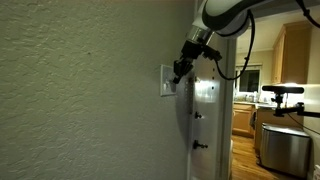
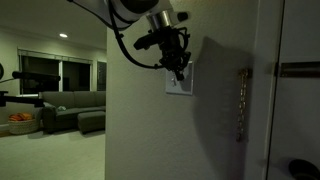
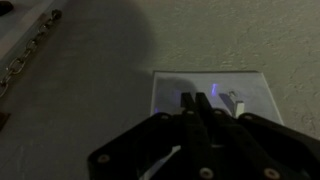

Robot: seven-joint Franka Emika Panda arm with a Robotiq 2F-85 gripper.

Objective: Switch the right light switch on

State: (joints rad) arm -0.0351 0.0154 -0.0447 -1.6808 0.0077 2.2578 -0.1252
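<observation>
I am looking at a rough plastered wall [image 1: 80, 90] with a pale door [image 1: 207, 120] just beside it. My arm [image 1: 225, 12] reaches in from above toward the white switch plate [image 2: 179, 85] near the wall's corner. The gripper [image 3: 192, 108] sits close against the plate, though I cannot tell whether it touches. Its fingers are pressed together with nothing between them, which gives me one blunt tip to push with. In the wrist view that tip lines up nearer the left toggle; the right light switch [image 3: 236, 101] is the small pale toggle just beside it. I judge I should slide sideways until centred on it, then press slowly, clear of its neighbour.
</observation>
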